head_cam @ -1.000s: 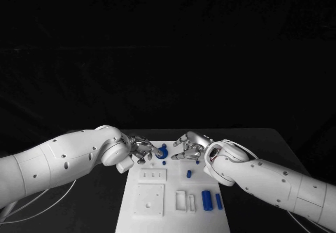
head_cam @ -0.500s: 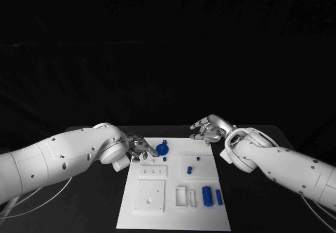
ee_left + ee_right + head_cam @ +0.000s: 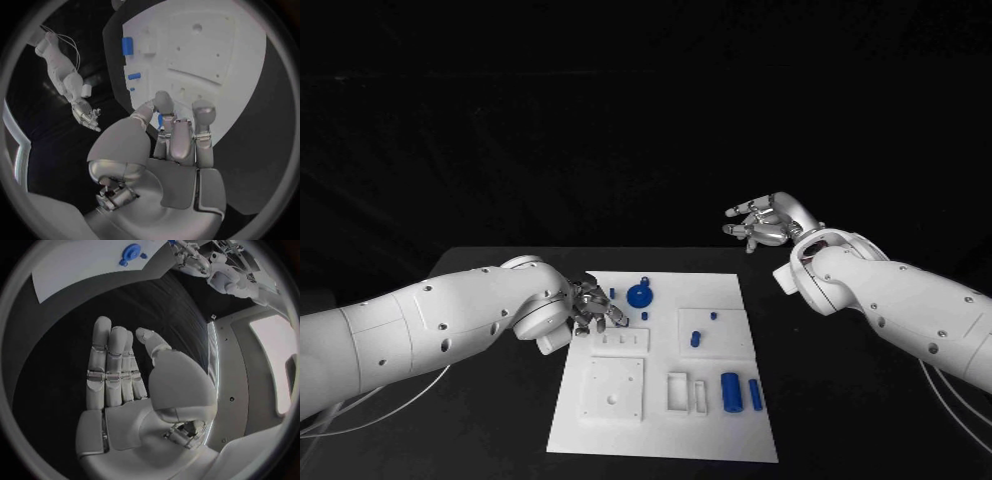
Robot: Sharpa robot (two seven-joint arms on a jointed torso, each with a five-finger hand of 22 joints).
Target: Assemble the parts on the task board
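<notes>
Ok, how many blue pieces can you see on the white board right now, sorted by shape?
Round blue disc with a knob: 1
Thick blue cylinder: 1
Slim blue bar: 1
Small blue pegs: 4
Total: 7

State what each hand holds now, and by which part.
The right hand holds nothing; its fingers are stretched apart over the black table. The left hand is curled at the task board; whether it pinches anything cannot be told.
</notes>
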